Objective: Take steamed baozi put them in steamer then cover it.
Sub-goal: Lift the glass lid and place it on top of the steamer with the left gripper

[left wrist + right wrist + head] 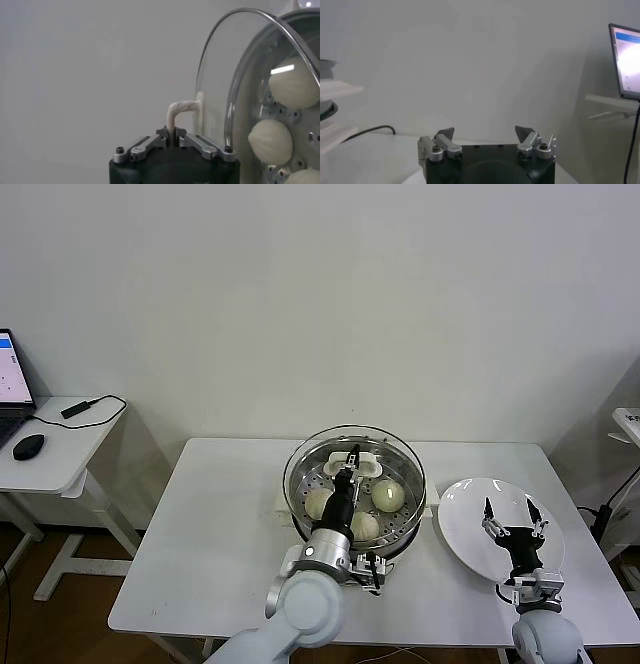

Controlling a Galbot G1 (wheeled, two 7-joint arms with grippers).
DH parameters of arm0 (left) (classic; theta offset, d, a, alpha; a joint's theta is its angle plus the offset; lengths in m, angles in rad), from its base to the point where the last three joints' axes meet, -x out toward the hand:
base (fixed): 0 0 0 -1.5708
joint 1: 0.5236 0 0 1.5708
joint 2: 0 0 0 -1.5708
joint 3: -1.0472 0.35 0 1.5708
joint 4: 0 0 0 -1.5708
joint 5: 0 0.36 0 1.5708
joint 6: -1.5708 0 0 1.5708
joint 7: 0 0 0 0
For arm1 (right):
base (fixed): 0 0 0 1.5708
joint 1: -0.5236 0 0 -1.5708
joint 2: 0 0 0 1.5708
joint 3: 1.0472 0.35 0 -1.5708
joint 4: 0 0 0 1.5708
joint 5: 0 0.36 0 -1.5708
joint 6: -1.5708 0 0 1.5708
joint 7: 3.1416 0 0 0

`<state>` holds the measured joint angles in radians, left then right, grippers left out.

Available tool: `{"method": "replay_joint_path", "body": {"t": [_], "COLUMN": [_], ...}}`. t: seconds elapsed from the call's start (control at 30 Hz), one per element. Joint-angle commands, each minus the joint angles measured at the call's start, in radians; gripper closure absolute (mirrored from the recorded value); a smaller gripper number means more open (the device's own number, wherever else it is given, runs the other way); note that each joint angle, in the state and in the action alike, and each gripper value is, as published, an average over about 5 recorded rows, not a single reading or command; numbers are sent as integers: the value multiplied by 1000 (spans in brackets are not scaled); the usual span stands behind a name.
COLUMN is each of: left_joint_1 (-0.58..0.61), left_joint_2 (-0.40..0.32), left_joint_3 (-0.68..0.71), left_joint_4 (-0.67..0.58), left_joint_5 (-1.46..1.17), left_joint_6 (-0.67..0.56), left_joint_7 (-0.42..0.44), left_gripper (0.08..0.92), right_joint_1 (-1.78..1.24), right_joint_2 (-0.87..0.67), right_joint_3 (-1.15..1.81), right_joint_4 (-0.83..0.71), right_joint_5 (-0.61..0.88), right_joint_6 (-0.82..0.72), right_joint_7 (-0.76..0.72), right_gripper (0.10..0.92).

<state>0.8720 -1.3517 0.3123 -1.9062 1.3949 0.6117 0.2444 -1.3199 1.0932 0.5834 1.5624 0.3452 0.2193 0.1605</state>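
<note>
Baozi [388,496] sit in the steamer [300,469], left gripper [172,134] fingers pinching the cover's handle [181,109], lid nearly seated; right gripper [512,522] fingers spread.

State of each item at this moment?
Steamer: uncovered.
Lid: above the steamer, handle gripped.
Buns: inside the steamer; three visible.
Plate: empty.
Left gripper: shut on the lid handle.
Right gripper: open, above the plate.
</note>
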Motion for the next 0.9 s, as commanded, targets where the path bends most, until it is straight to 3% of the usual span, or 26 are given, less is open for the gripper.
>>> {"method": "replay_joint_path", "body": {"t": [0.03, 0.9], "left_joint_1": [-24, -31], "left_joint_2": [-14, -36], "left_joint_3": [16, 16], "left_joint_4": [61, 128], "left_joint_5": [66, 52], "left_joint_6": [-9, -60], "left_joint_7": [42, 5], "left_gripper": [808, 808], "right_joint_1": [3, 7], "right_joint_2": [-1, 2], "right_joint_3": [0, 1], "right_joint_4": [-5, -15], "right_joint_5": [0, -2], "right_joint_6": [-3, -1], "right_joint_7": [1, 0], "right_gripper": [203, 203]}}
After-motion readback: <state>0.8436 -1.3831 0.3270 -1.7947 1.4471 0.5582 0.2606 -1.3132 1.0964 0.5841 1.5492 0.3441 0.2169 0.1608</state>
